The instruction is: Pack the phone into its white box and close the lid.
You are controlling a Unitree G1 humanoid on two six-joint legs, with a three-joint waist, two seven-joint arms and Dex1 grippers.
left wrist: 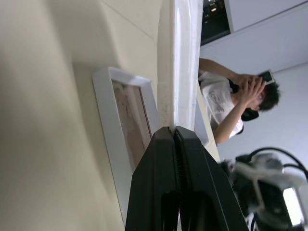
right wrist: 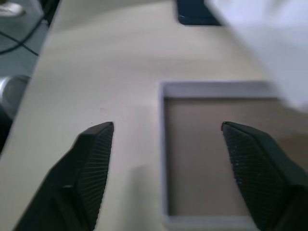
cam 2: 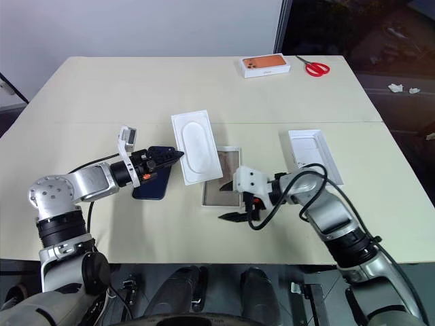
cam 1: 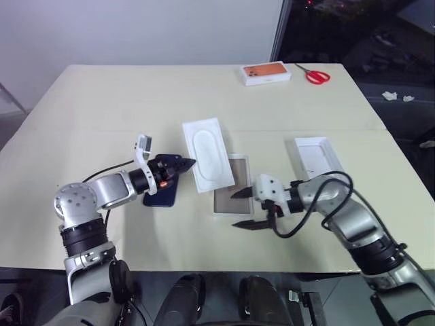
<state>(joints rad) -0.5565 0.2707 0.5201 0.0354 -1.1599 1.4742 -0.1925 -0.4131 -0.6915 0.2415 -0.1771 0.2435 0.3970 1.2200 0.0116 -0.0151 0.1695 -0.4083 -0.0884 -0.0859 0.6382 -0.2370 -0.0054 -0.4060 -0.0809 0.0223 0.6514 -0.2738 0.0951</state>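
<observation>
Under your left gripper [cam 1: 191, 164] the phone [cam 1: 162, 197] lies half hidden on the table [cam 1: 102, 102]. That gripper's fingers pinch the thin white tray [cam 1: 207, 155] by its edge. Your right gripper [cam 1: 236, 209] is spread at a brown-lined tray [cam 1: 228, 197].

Head stereo pair sits high, faces forward and down: you get whole cream rectangular table [cam 1: 102, 102] from some way off, both eyes sharing same scene. Left wrist camera rides close behind pressed-together black fingers [left wrist: 159, 183], sighting along edge of thin white cardboard tray [left wrist: 180, 57]. Right wrist camera looks steeply down, near tabletop. Both wrist views share shallow white-rimmed open box with brownish floor [right wrist: 211, 154], also centre-table in head views.
</observation>
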